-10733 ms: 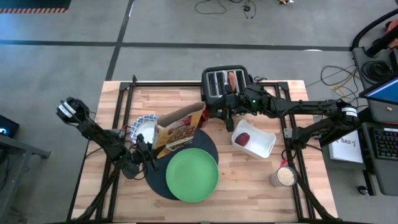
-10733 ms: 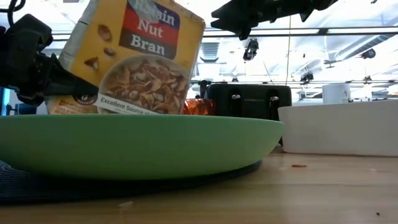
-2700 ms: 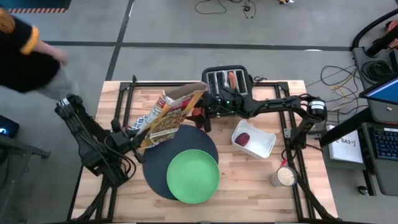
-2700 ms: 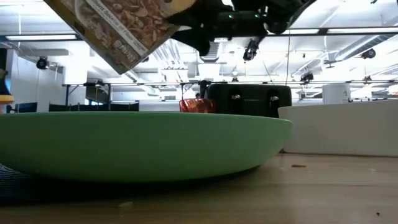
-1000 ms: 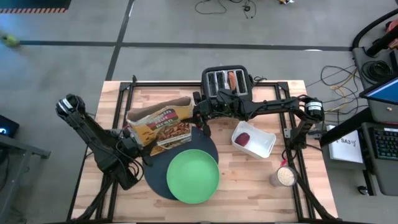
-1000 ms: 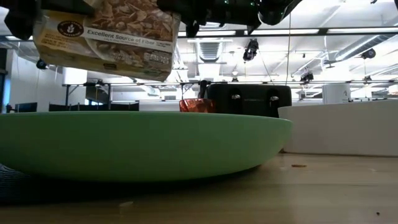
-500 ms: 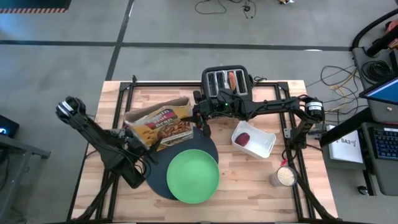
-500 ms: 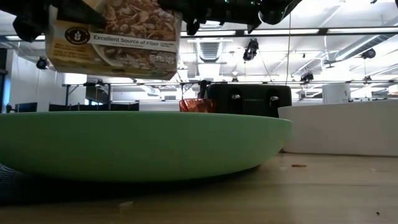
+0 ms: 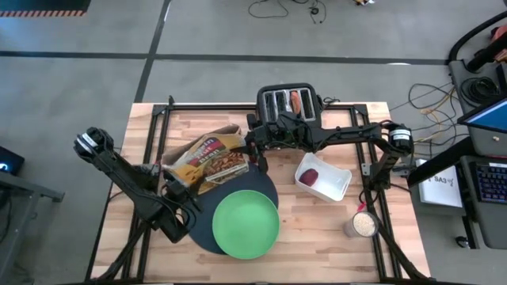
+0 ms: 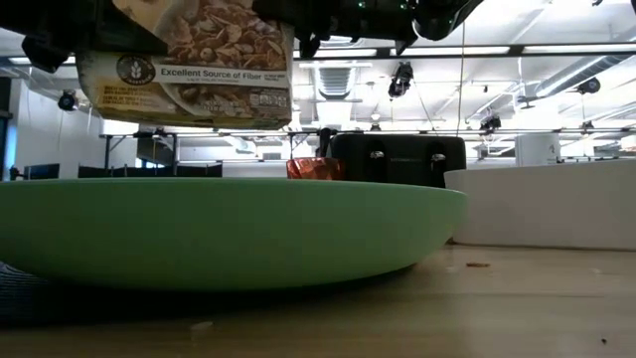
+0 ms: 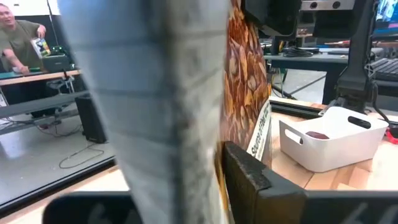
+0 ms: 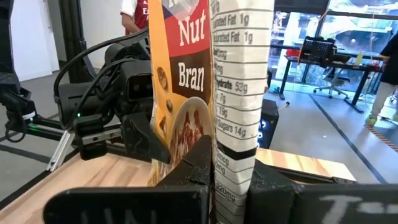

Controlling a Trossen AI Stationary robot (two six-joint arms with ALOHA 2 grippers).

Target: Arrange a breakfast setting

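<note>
Both arms hold a cereal box (image 9: 207,158) upright in the air over the desk's (image 9: 317,229) left half. The right end effector (image 9: 255,152) is clamped on one side, the left end effector (image 9: 176,190) pinched shut on the opposite side. Looks like the pouring step; the bowl isn't visible, probably hidden under the box. Next: tip the open end down over it, both arms moving together. The green plate (image 9: 244,222) sits on the black mat (image 9: 198,229), just beside the left end effector.
</note>
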